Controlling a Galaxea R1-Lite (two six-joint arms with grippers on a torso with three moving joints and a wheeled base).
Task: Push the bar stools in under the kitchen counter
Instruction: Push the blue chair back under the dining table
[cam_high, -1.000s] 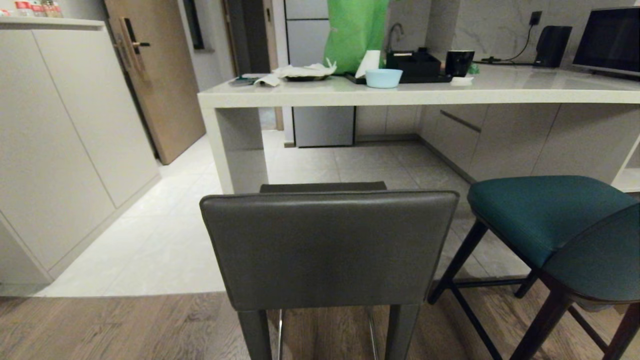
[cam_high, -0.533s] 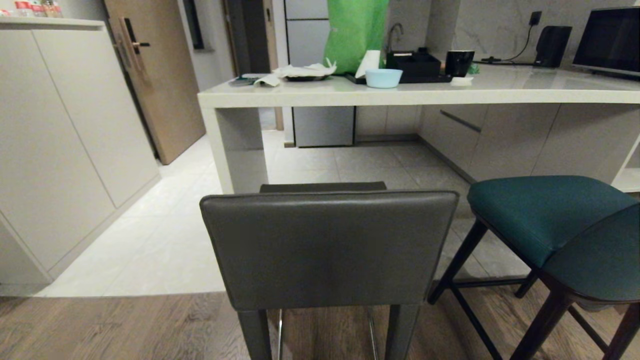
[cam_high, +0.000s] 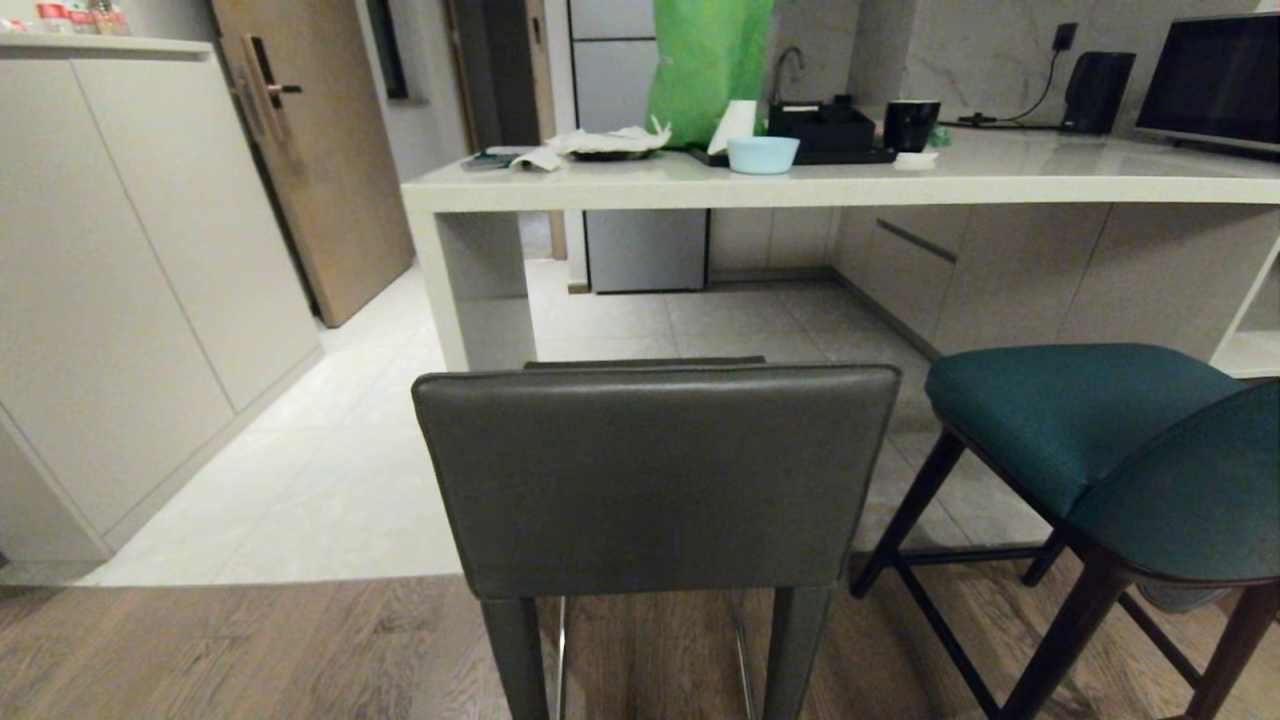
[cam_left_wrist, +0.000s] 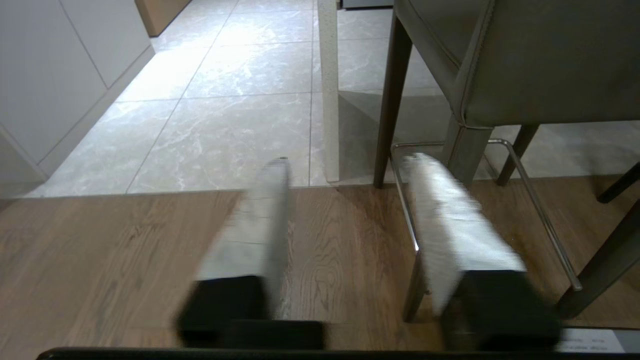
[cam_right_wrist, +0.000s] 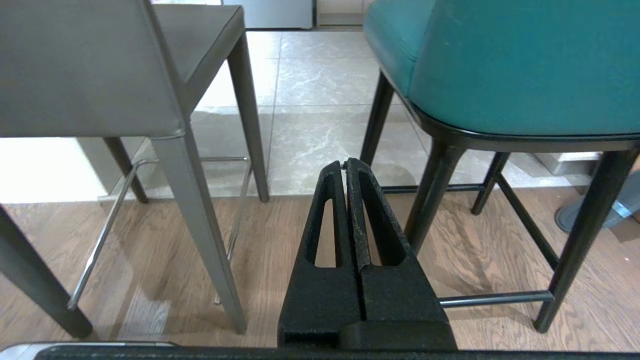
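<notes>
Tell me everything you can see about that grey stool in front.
The grey stool has a rectangular, leather-looking back, a flat square seat, four tapered legs and a thin metal footrest. It stands upright, straddling the line between wood and tile floor, its back to the camera, short of the counter. Nothing touches it.

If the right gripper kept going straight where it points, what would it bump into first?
Probably nothing soon: the shut right gripper points into the gap between the dark grey leather stool and the teal padded stool, low toward the pale tiled floor. Depth is unclear.
</notes>
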